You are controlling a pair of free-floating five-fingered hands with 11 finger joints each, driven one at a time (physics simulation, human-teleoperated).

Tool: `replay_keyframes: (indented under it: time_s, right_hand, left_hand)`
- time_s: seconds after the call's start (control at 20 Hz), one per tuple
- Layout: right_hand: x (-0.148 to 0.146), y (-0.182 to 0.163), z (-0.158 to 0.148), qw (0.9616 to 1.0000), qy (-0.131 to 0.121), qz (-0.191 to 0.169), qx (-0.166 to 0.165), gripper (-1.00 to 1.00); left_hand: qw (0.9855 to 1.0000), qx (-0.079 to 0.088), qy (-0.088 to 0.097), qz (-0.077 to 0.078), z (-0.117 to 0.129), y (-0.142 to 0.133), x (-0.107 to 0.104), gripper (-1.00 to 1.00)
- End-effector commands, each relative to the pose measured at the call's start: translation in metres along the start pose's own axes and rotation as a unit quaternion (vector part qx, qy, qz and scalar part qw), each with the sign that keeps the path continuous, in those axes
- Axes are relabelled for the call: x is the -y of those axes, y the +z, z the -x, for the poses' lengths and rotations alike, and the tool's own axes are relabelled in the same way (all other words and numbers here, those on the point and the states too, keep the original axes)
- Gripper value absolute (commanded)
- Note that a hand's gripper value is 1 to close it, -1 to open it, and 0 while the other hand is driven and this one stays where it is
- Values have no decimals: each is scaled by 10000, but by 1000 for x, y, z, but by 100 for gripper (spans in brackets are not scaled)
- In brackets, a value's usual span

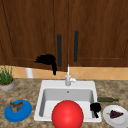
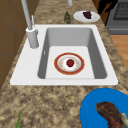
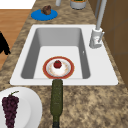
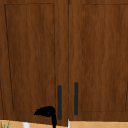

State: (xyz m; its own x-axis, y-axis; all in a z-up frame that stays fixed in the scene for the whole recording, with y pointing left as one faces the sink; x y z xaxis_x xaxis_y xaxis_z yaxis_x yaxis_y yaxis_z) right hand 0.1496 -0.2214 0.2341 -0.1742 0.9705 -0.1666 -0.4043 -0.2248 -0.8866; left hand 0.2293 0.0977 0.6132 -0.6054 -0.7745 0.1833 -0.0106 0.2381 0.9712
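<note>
A wooden cabinet (image 1: 32, 30) hung above the sink (image 1: 67, 86). The left hand (image 1: 47, 60), fingers stretched out, holding nothing, hovered beside the left door handle (image 1: 59, 50); reaching, it might have slipped past. The right hand (image 1: 95, 108), seemingly curled and empty, hung at the sink's front right rim.

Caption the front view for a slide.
Left hand beside the left cabinet door's dark handle; right hand at the white sink's rim.

Dark grained wood cabinet doors (image 1: 32, 27) fill the upper frame above a speckled stone counter (image 1: 25, 91). The sink (image 1: 46, 86) at centre looks smooth, matt white, its tap (image 1: 68, 77) white too.
</note>
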Motion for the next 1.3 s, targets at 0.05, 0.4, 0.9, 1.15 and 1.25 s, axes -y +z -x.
replay_keyframes:
  time_s: [0.05, 0.4, 0.9, 1.15, 1.25]
  right_hand:
    - [0, 0, 0, 10000, 0, 0, 0, 0]
    - [0, 0, 0, 10000, 0, 0, 0, 0]
    - [0, 0, 0, 10000, 0, 0, 0, 0]
    - [0, 0, 0, 10000, 0, 0, 0, 0]
    - [0, 0, 0, 10000, 0, 0, 0, 0]
  left_hand:
    - [9996, -214, -135, -126, 13, -32, 24, -100]
    - [9950, -567, -615, -554, 33, -68, 42, -100]
    - [9905, -401, -698, -1115, 16, -5, 74, -100]
    - [9924, -164, -737, -974, 13, 23, 99, -100]
    - [9924, -109, -733, -981, 12, 34, 109, -100]
